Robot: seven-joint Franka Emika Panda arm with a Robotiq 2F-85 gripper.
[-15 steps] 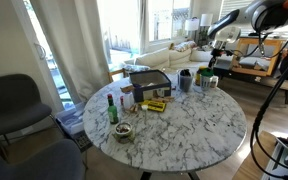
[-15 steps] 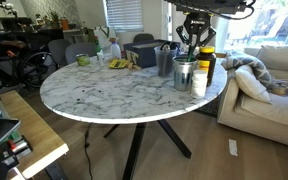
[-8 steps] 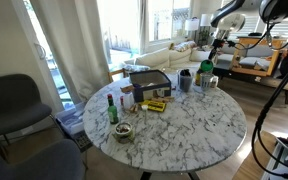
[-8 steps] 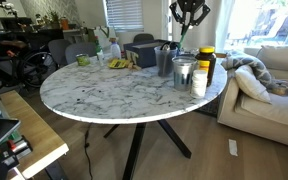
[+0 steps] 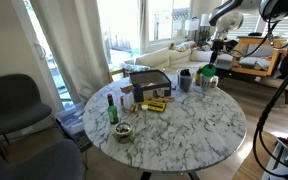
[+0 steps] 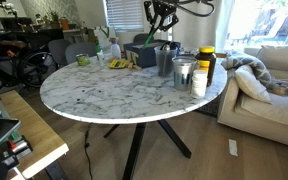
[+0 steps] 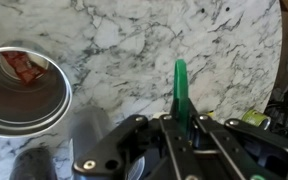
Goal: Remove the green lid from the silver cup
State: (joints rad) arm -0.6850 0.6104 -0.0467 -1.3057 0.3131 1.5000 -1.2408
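Observation:
In the wrist view my gripper [image 7: 181,118] is shut on the green lid [image 7: 180,85], which stands edge-on between the fingers above the marble tabletop. The silver cup [image 7: 22,92] is open at the left of that view, with something reddish inside. In an exterior view the silver cup [image 6: 184,72] stands near the table's far edge, and my gripper [image 6: 163,17] hangs high above the table, off to the cup's side. In an exterior view the gripper [image 5: 218,45] is raised above the group of cups; the lid can be made out there.
A round marble table [image 6: 104,95] carries a silver cup, a white bottle [image 6: 199,82], a darker cup [image 6: 166,60], a yellow-lidded jar [image 6: 206,58], a dark box [image 5: 149,82], a green bottle with a red cap [image 5: 111,108] and a small bowl [image 5: 122,131]. A sofa [image 6: 269,80] stands beside the table.
My gripper has risen from just above the cups and moved sideways away from the silver cup, carrying the green lid with it. The cup now stands open.

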